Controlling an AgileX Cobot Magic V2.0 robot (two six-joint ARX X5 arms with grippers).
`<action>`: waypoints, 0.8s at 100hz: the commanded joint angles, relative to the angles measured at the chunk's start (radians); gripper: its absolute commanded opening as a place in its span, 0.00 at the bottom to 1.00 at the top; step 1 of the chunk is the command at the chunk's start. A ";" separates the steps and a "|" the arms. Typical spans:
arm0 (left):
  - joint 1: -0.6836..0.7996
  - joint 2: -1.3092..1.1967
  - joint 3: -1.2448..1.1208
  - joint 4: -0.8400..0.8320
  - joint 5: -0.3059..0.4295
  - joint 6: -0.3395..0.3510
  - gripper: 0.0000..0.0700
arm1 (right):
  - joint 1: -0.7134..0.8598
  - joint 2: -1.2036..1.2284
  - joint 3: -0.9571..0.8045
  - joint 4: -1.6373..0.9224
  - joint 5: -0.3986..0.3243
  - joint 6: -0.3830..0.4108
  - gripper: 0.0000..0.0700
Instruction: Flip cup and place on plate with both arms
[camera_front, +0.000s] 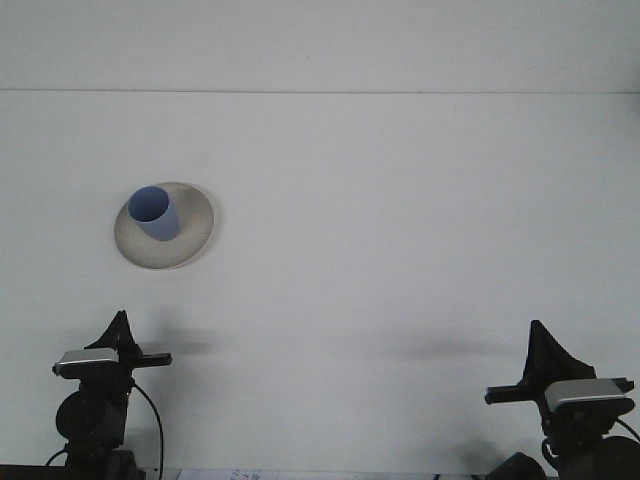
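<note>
The blue cup (155, 213) stands upright on the cream plate (190, 240), mouth up, toward the far-left part of the plate. Its long axis is close to vertical, leaning a little away from the camera.

From the left end effector (120, 322) the cup lies forward and slightly to the right, not far. From the right end effector (541, 340) the cup lies forward and well to the left, across most of the white tabletop (400, 220). So the left arm is clearly the nearer one, and the right arm is well apart from the cup.

Both end effectors are low at the near edge of the view, away from the cup and the plate, and they hold nothing. Their fingers are together, since only a dark pointed shape shows for each.

As I judge it, the cup is already flipped and placed, so no further approach seems needed.

No brand, label or readable writing is visible on the cup, the plate or the arms.
</note>
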 joint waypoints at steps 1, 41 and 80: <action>0.000 -0.001 -0.019 0.014 -0.005 0.016 0.02 | -0.120 0.001 -0.063 0.071 -0.068 -0.070 0.01; 0.000 -0.001 -0.019 0.014 -0.005 0.016 0.02 | -0.604 -0.060 -0.515 0.514 -0.519 -0.058 0.01; 0.000 -0.001 -0.019 0.013 -0.005 0.016 0.02 | -0.623 -0.115 -0.625 0.502 -0.512 -0.043 0.01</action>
